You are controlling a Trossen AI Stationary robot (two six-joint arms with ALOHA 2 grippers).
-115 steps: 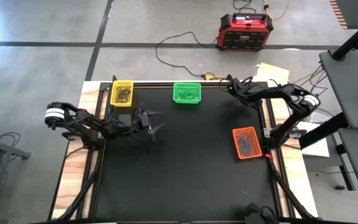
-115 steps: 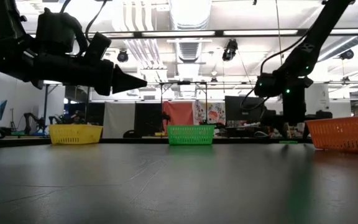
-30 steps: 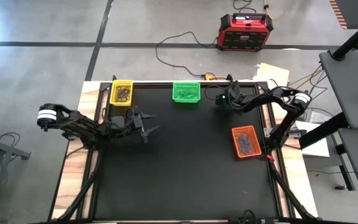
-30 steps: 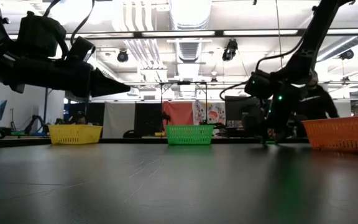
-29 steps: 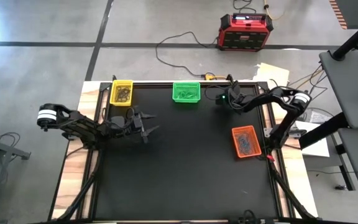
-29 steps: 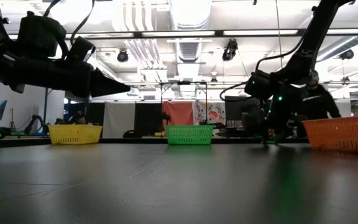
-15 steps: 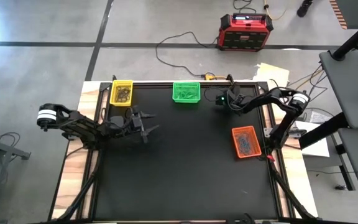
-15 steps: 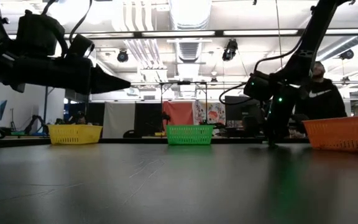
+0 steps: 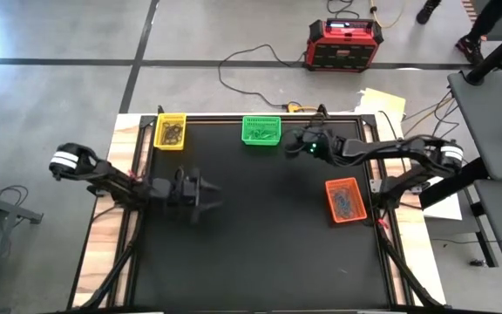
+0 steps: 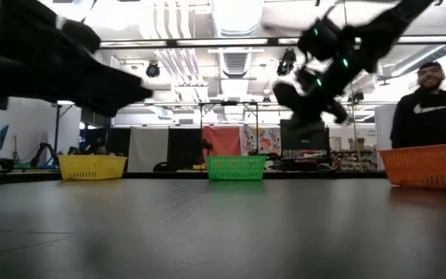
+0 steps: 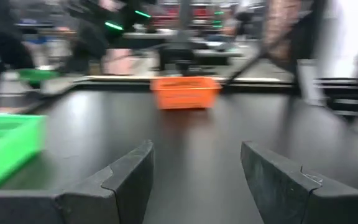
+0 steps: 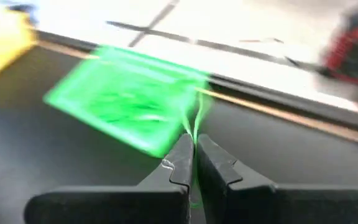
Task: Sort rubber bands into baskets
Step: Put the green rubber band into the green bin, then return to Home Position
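My right gripper is shut on a thin green rubber band. It hangs above the table just right of the green basket, also seen in the right wrist view as the green basket. In the high view my right gripper points toward the table's left. The yellow basket stands at the far left and the orange basket at the right; both hold bands. My left gripper hovers open at the left, level, with nothing between its fingers. My right gripper pinches the green rubber band between its two fingertips. A thin loop of the band stands out past the tips. The fingers come from the table's right, slanting down. The band is lifted clear of the table.
A red and black box with cables sits on the floor beyond the far edge. A person stands behind the table on the right in the low view. The black mat's middle lies bare.
My right gripper has risen from the table near its far right corner and swung toward the table's left, up to the green basket, tipping less steeply down. My left gripper has swung toward the near edge, staying open and level.
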